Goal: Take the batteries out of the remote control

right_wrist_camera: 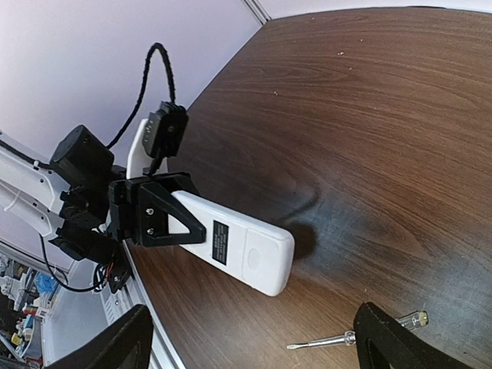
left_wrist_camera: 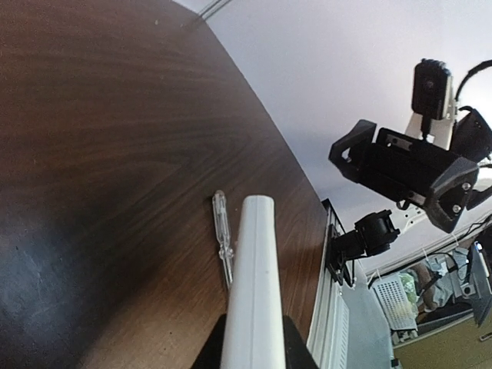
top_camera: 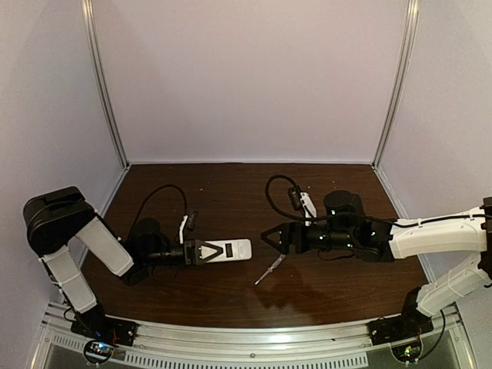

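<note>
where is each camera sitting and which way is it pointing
top external: high behind the robot, looking down on the table; left arm and right arm show.
left wrist: looks along the held remote at the right gripper; own fingers barely show.
right wrist: looks at the left gripper holding the remote; own fingertips at the bottom corners.
shared: all three show remote and screwdriver.

A slim clear-handled screwdriver (top_camera: 270, 270) lies flat on the dark wood-grain table (top_camera: 231, 184).
</note>
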`<state>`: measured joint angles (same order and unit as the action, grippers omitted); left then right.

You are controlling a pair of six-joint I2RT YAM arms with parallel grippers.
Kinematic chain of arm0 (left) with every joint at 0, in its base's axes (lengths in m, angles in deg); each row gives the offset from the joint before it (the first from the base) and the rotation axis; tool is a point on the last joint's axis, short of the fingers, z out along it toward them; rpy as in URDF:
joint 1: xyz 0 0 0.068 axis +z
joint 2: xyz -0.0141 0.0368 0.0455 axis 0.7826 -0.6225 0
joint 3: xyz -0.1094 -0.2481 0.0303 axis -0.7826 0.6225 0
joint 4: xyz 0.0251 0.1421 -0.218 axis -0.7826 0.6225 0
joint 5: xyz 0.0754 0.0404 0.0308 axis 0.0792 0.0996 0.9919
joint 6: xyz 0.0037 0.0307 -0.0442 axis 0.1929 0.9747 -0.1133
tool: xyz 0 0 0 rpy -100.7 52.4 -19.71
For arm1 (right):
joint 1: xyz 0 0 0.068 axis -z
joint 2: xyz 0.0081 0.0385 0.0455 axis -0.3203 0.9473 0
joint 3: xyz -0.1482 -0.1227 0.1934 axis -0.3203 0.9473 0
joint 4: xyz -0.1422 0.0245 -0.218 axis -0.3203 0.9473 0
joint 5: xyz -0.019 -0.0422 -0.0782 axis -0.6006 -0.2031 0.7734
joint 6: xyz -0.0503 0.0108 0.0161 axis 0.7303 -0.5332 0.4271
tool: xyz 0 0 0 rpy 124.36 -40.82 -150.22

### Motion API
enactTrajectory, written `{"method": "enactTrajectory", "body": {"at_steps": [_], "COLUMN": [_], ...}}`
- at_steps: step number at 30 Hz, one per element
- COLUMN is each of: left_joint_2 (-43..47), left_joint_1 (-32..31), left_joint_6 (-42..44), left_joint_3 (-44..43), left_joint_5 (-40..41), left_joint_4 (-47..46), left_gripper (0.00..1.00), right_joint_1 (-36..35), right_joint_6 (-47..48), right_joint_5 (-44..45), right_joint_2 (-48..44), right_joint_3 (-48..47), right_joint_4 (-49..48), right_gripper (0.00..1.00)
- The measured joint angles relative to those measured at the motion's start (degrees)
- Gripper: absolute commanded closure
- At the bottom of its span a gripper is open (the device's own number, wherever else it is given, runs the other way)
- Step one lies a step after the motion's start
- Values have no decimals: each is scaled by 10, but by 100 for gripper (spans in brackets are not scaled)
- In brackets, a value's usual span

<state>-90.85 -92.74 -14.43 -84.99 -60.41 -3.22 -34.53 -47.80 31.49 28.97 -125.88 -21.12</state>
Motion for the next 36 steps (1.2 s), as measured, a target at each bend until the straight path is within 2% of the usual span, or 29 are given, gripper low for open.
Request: {"method": "enactTrajectory", "body": {"at_steps": [4,7,10,20,36], "left_joint_2": [-89,-107,-88,86,115], "left_joint_1": [4,4,4,4,4], "left_joint_6": [-52,-69,-68,-6,20], "left_joint_3": [-25,-37,-52,-63,-63], "left_joint_5": [-45,-58,-56,29,55], "left_joint_4": [-14,-14,-4,162,243], "left_gripper": [100,100,100,100,100], "right_joint_1": [0,0,0,0,16], "right_joint_6": [4,6,9,28,34], "right_joint_5": [3,7,11,15,-52], "right_joint_2": [0,0,0,5,112], "right_joint_3": [0,0,0,-33,-117], "right_joint_4": [5,10,16,53,63], "right_gripper": [8,8,8,4,5]}}
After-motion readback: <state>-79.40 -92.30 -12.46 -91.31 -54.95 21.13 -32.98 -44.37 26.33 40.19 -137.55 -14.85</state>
